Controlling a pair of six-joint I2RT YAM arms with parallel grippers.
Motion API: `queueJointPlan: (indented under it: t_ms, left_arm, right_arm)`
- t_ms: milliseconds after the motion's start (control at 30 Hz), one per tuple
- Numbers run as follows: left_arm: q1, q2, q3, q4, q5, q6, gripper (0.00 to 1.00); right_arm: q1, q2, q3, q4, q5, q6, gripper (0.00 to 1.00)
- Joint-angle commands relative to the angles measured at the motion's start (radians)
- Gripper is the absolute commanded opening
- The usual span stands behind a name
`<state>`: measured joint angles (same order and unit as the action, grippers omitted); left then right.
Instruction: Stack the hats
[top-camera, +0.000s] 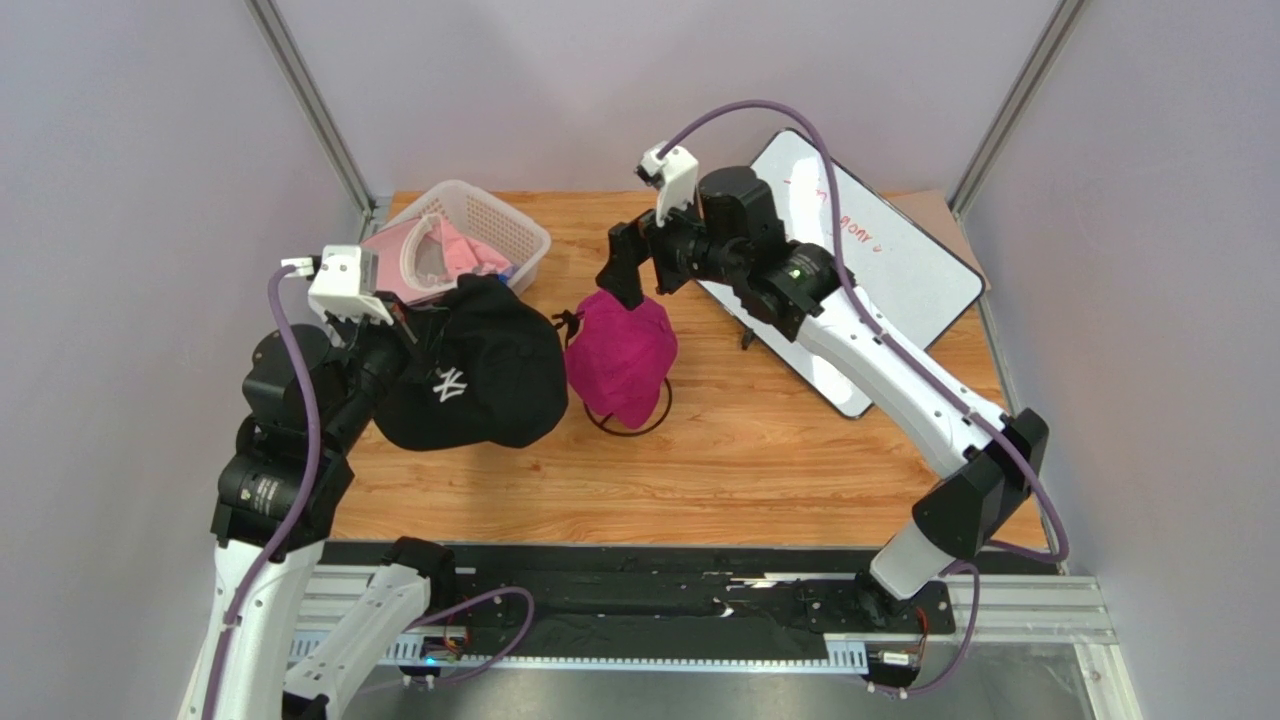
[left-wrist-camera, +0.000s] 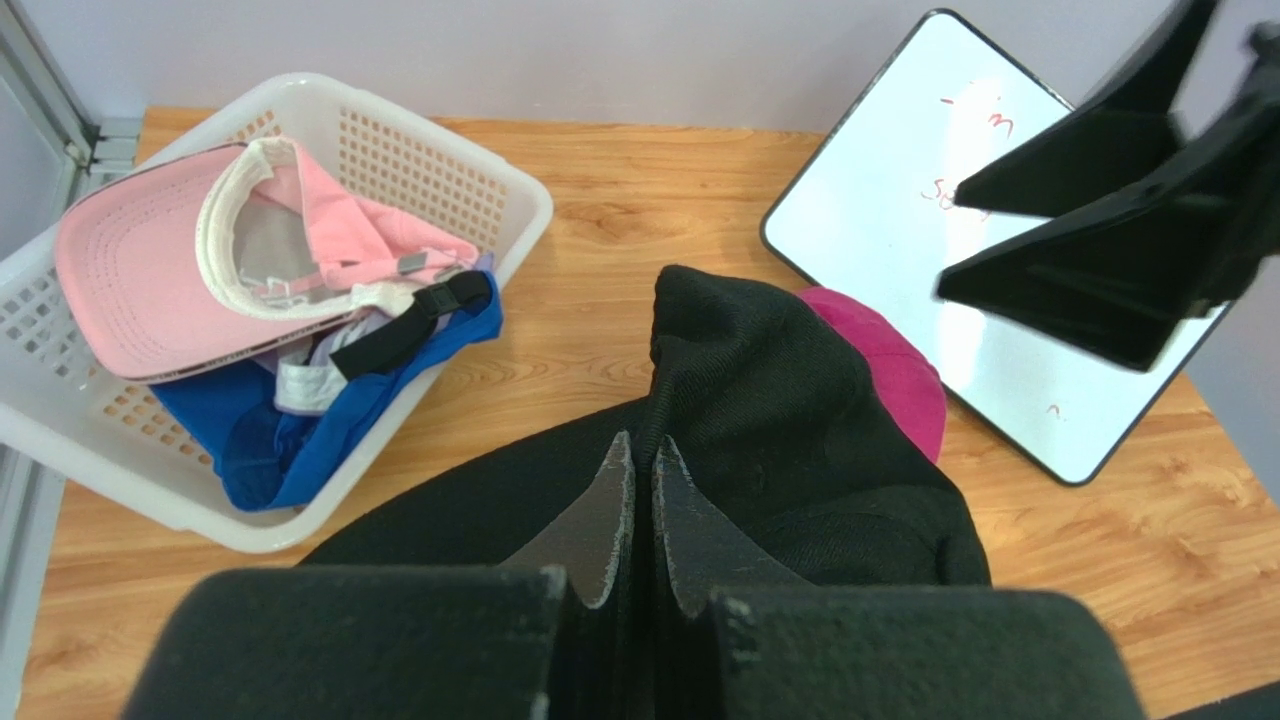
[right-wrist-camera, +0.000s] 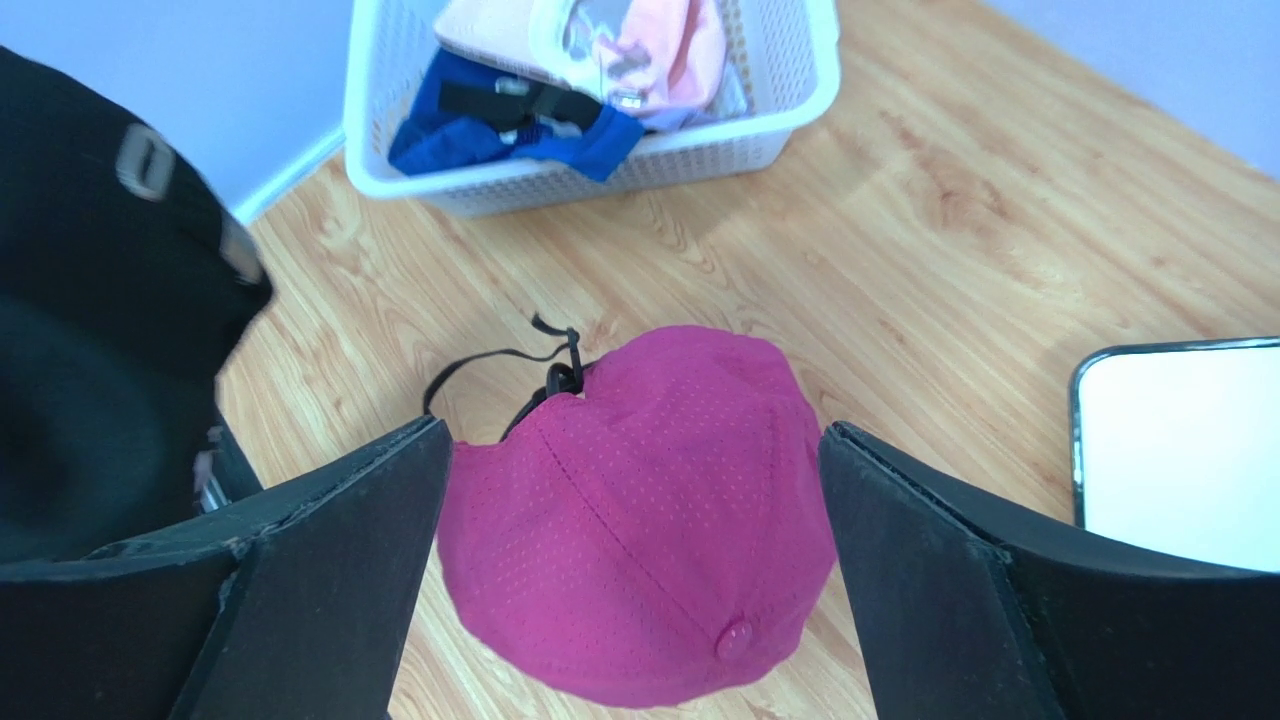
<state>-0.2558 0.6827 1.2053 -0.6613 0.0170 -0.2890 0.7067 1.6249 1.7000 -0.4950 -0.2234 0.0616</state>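
- Fingers of the left gripper (left-wrist-camera: 639, 450) are pressed together on a fold of the black cap (left-wrist-camera: 781, 420), which hangs bunched below and just ahead of them, off the table.
- In the overhead view the NY logo faces up and the cap's bulk lies on the side of the left gripper toward the other arm.
- The right gripper (right-wrist-camera: 631, 435) has its fingers spread wide, holding nothing. One stands on either side of the magenta cap (right-wrist-camera: 646, 555), and neither appears to touch it.
- The magenta cap sits crown-up directly beneath the right gripper, its strap trailing off the far side. A thin black wire ring (top-camera: 624, 432) shows at its base, so it seems to rest on a stand.
- From the left gripper, the magenta cap is just beyond the black one, partly hidden behind it.
- Further out, ahead and to the left of the left gripper, the white basket (left-wrist-camera: 511, 188) holds the light pink cap (left-wrist-camera: 166, 278) on top of the royal blue cap (left-wrist-camera: 271, 435).
- A whiteboard (top-camera: 857, 263) lies beyond the right gripper.
- Step in hand, as I judge it: the magenta cap is the base of the stack, and the black cap goes on next.
- The next move calls for the right gripper to close on the black cap and take it over, then the left to let go.
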Motion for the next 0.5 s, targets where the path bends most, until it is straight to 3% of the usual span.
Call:
queueJointPlan:
  t_ms: [0,133,300,467]
  left_arm:
    - [-0.003,0.032,0.059,0.048,-0.005,-0.009,0.0]
    - [-0.003,0.066,0.094,0.084,0.104,-0.022,0.0]
    - [-0.003,0.069,0.117,0.124,0.083,-0.126,0.0]
    - [-0.049,0.084,0.063,0.305,0.089,-0.263,0.0]
  right_arm:
    - [-0.015,-0.105,-0.022,0.059,-0.007,0.063,1.0]
    - [-0.013,-0.233,-0.135,0.128,-0.099,0.095,1.0]
    - [-0.013,-0.462,-0.414,0.281,-0.198,0.217,0.99]
    - [0.003,-0.569,-0.592,0.484,-0.292,0.377,0.97]
